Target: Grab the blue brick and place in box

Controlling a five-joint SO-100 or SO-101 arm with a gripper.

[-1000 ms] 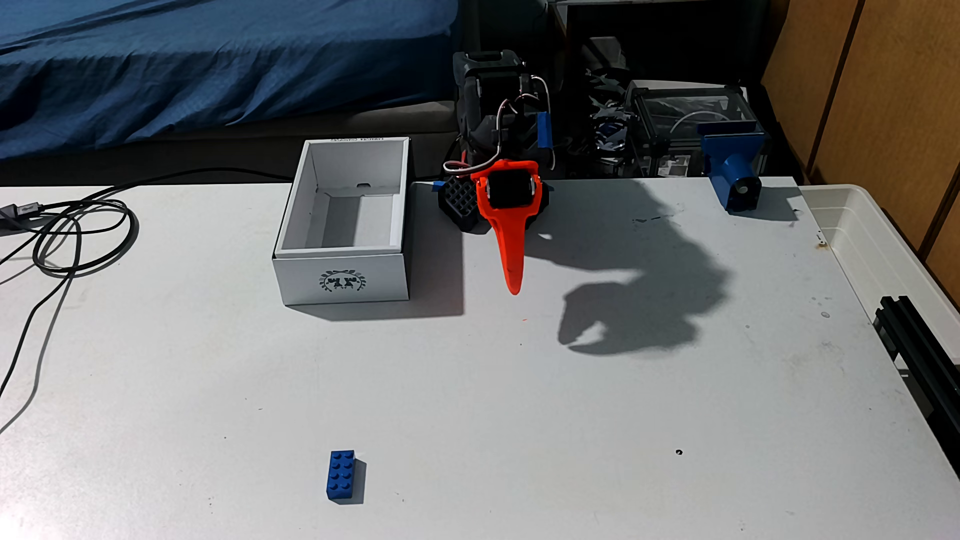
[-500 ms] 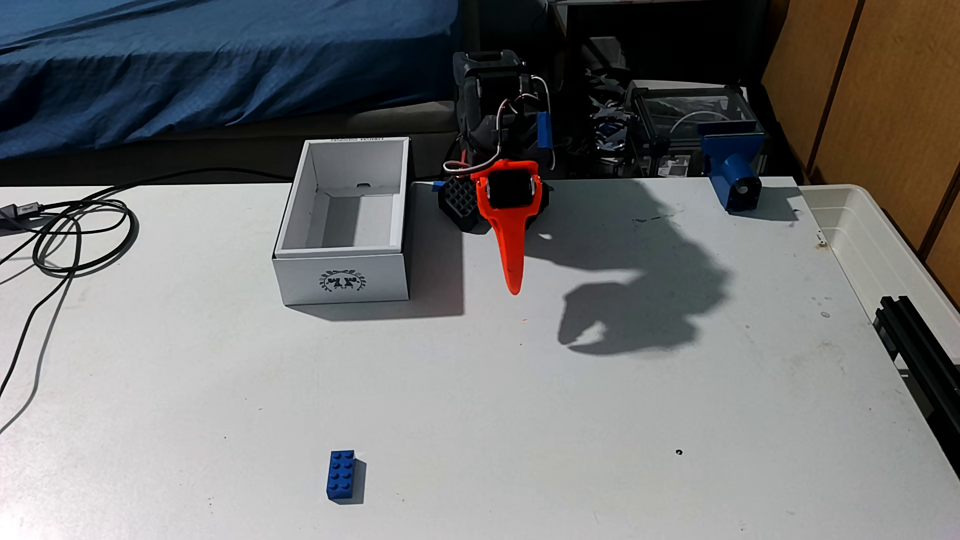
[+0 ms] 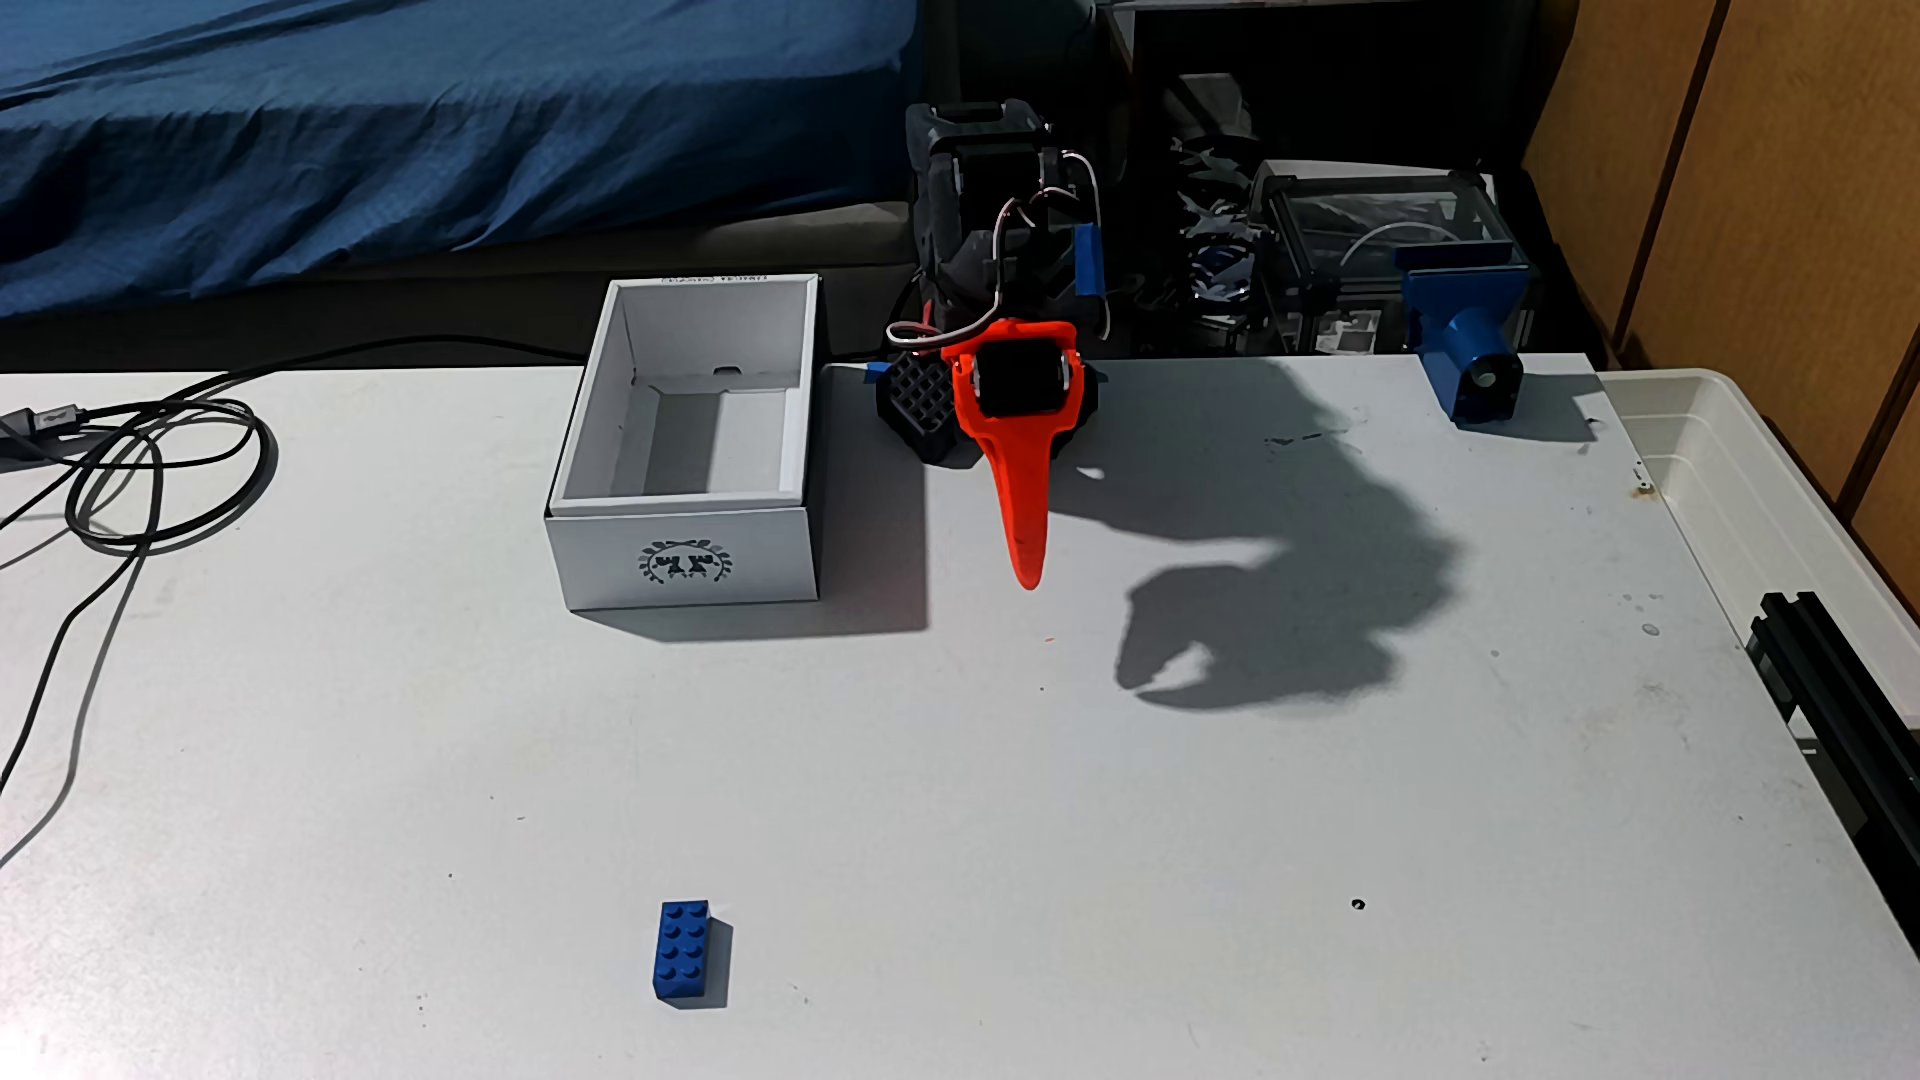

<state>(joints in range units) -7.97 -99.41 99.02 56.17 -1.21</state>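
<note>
A wide white surface carries everything here, with a bed under a blue sheet behind its far edge. Along the right edge sits one translucent plastic bin, with a black aluminium rail just in front of it. One box, white and open-topped with a dark wreath emblem on its near short side, stands at the far middle and looks empty. Just to its right the single arm is folded at its base, its gripper pointing down toward the surface; from this angle only the orange finger is plain, and its shadow suggests the jaws are nearly closed, though I cannot tell for sure. It holds nothing. One coil of black cable lies at far left, and one blue printed clamp part stands at the far right corner. One blue brick lies studs-up near the front edge, well apart from the box and gripper, with open surface between them.
</note>
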